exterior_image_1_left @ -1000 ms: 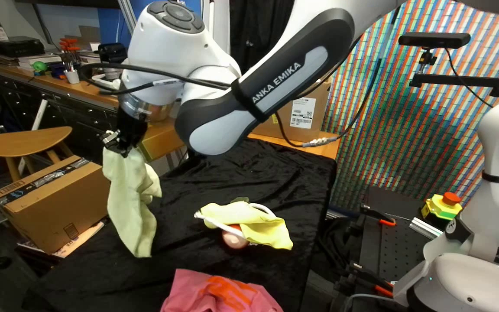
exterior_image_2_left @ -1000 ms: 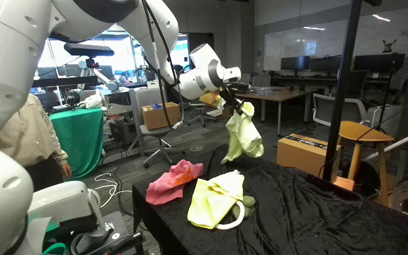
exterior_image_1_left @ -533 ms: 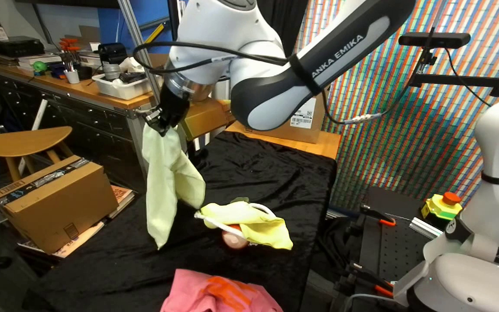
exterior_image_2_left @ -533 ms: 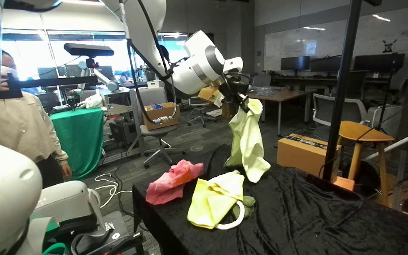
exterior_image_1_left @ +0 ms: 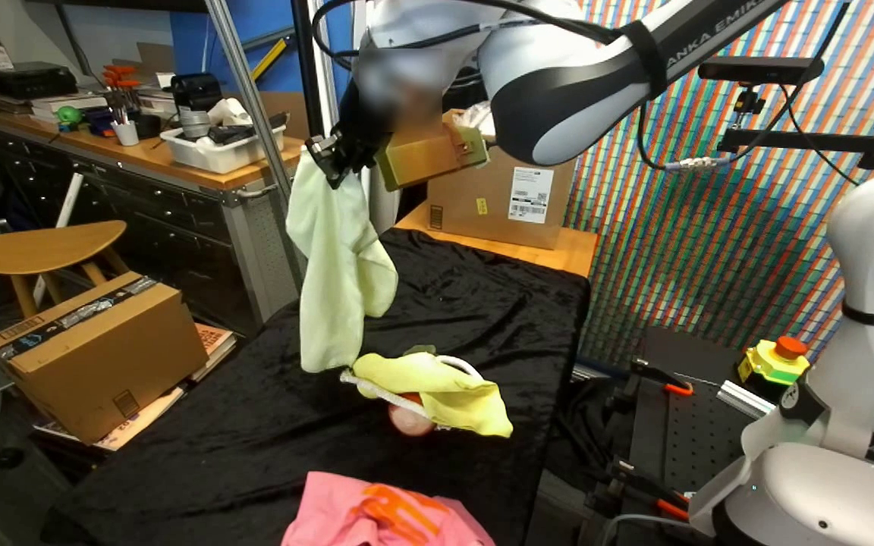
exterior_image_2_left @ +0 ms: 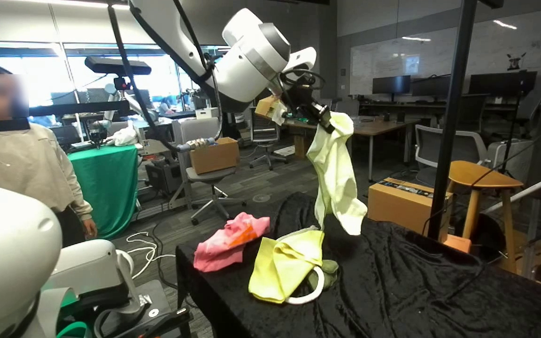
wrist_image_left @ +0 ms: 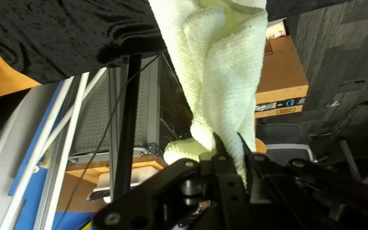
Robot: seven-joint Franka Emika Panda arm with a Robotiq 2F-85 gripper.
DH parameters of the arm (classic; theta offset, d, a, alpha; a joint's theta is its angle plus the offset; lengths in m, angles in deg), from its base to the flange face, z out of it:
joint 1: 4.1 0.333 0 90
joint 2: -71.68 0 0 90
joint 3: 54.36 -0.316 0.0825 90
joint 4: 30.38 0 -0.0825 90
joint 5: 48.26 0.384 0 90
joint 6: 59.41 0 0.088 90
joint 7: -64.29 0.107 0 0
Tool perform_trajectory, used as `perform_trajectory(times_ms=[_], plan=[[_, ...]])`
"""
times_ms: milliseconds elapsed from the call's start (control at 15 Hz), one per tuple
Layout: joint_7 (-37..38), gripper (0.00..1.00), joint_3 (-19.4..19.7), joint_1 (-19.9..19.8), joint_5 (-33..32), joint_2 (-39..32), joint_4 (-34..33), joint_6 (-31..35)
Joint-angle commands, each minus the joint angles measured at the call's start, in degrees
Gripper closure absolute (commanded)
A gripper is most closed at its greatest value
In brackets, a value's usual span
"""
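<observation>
My gripper [wrist_image_left: 227, 134] is shut on a pale yellow-green cloth [wrist_image_left: 232, 70], pinching a fold of it between the dark fingers. In both exterior views the cloth [exterior_image_1_left: 338, 280] hangs down long and creased from the gripper [exterior_image_2_left: 327, 124], above the far part of the black-draped table. Its lower end shows close to a brighter yellow cloth [exterior_image_2_left: 282, 270]; whether they touch I cannot tell. That yellow cloth lies partly over a white curved handle [exterior_image_2_left: 315, 292], a reddish round thing [exterior_image_1_left: 410, 421] and a dark green thing [exterior_image_2_left: 330, 272]. A pink cloth [exterior_image_2_left: 233, 244] with orange marks lies crumpled nearby.
Black fabric [exterior_image_1_left: 255, 455] covers the table. Beyond its edge stand a cardboard box [exterior_image_1_left: 103, 356], a wooden stool [exterior_image_2_left: 484, 173] and a black post [exterior_image_2_left: 451, 117]. A metal pole [exterior_image_1_left: 247, 91] rises beside the workbench. A person [exterior_image_2_left: 26, 169] stands near the robot's base.
The gripper has carried the hanging cloth upward and, in an exterior view, to the right, nearer the yellow cloth. The cloth has swung and now hangs straighter. The things on the table have stayed put.
</observation>
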Motion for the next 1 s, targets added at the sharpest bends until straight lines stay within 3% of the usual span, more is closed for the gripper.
perform_trajectory(times_ms=[0, 133, 200, 267, 467, 667, 933], plan=[[6.8, 0.92, -0.37, 0.24, -7.92, 9.0, 5.24, -4.18], [9.92, 0.92, -1.11, -0.25, -11.56, 12.05, 7.3, -6.4], [9.0, 0.92, -11.56, -11.04, -10.65, 13.28, 8.83, -6.29], [9.25, 0.92, -13.93, -13.25, -10.66, 14.29, 9.93, -6.75], [4.92, 0.92, -25.19, -24.7, -6.43, 16.26, 14.07, -4.34], [-2.96, 0.92, -30.72, -29.23, 1.03, 15.45, 16.76, -1.03], [-16.14, 0.92, -36.33, -31.29, 12.39, 8.7, 16.06, -0.91]])
